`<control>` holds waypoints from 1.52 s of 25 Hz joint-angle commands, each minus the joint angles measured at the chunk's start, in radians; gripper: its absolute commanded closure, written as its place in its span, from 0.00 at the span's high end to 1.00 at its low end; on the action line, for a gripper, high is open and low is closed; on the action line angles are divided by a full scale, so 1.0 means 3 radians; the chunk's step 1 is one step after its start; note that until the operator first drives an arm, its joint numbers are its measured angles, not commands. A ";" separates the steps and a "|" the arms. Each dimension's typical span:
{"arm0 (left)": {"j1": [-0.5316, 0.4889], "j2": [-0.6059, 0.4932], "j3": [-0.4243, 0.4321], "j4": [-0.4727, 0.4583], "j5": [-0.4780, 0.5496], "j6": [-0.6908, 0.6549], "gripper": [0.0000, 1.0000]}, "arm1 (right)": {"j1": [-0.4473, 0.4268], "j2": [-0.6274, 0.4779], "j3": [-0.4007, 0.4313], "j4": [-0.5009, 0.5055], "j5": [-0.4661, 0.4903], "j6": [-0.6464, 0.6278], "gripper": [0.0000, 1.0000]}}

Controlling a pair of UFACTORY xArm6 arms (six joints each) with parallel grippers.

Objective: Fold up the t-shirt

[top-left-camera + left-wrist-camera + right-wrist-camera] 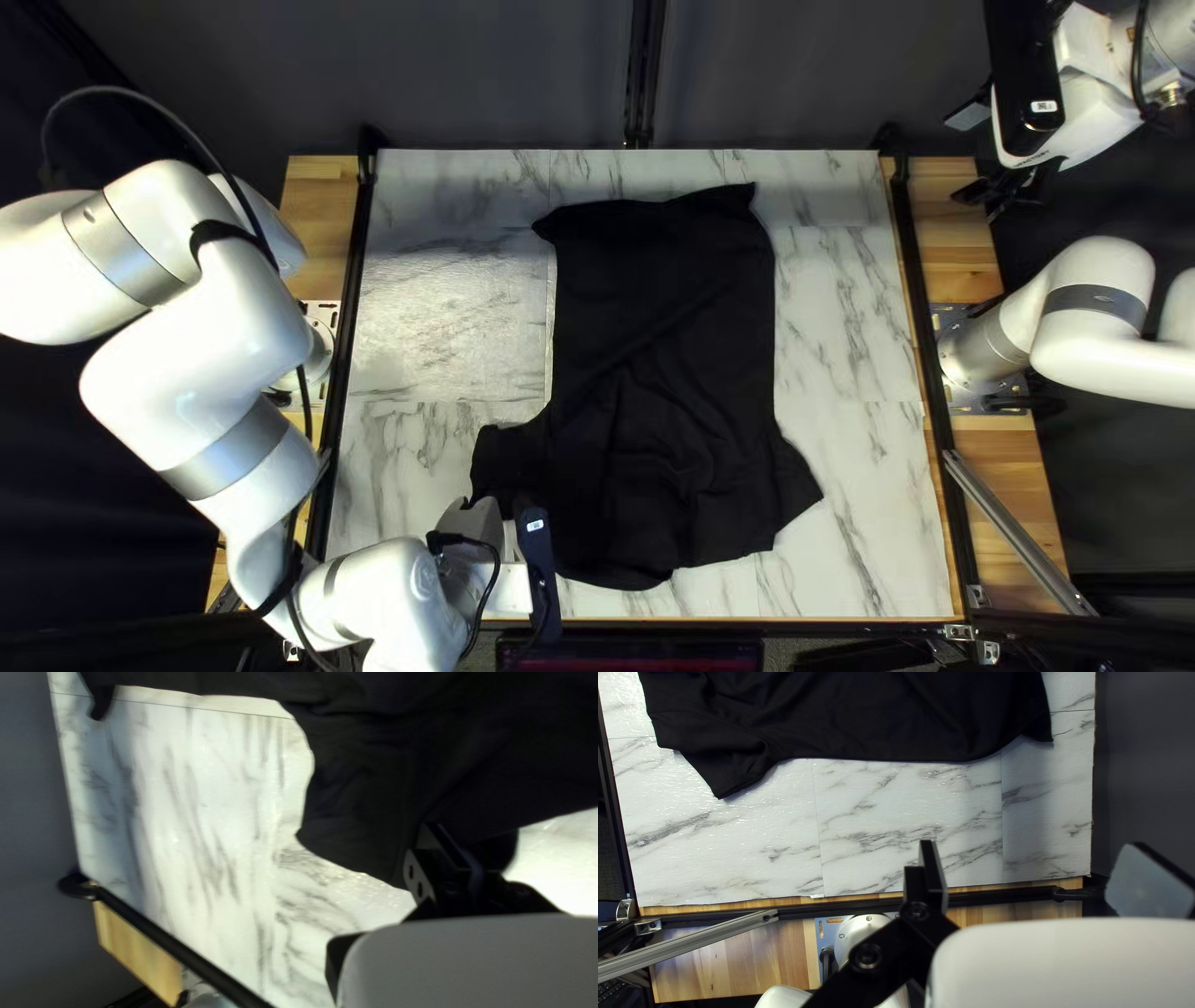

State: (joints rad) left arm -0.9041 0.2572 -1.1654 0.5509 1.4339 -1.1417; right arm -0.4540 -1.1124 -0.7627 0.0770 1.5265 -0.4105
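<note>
Top left view: the left arm point(199, 349) is bent over the tabletop's point(871, 336) near left corner. The left tool point(510, 591) is placed beside one sleeve point(504, 461); in its wrist view it is set against black cloth, and whether it is open or closed cannot be told. The black T-shirt point(666, 336) is laid out lengthwise in the middle, wrinkled toward the near edge, with its other sleeve point(797, 479) angled out to the right. At the far right the right tool point(981, 156) is held apart from the shirt, its two fingers spread wide with nothing clamped between them.
</note>
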 commanded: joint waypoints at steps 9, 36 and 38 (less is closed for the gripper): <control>-0.0128 0.0011 -0.0277 -0.0194 0.0586 0.0192 0.00 | 0.0000 0.0000 0.0000 0.0000 0.0000 0.0000 1.00; -0.0158 -0.0701 0.0724 -0.0444 0.0750 -0.0143 0.00 | 0.0000 0.0000 0.0000 0.0000 0.0000 0.0000 1.00; -0.0169 -0.0653 0.0681 -0.0461 0.0743 -0.0167 0.00 | 0.0000 0.0000 0.0000 0.0000 0.0000 0.0000 1.00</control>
State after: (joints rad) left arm -0.9523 0.0532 -0.9555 0.4180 1.6604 -1.1842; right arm -0.4540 -1.1124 -0.7627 0.0770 1.5265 -0.4105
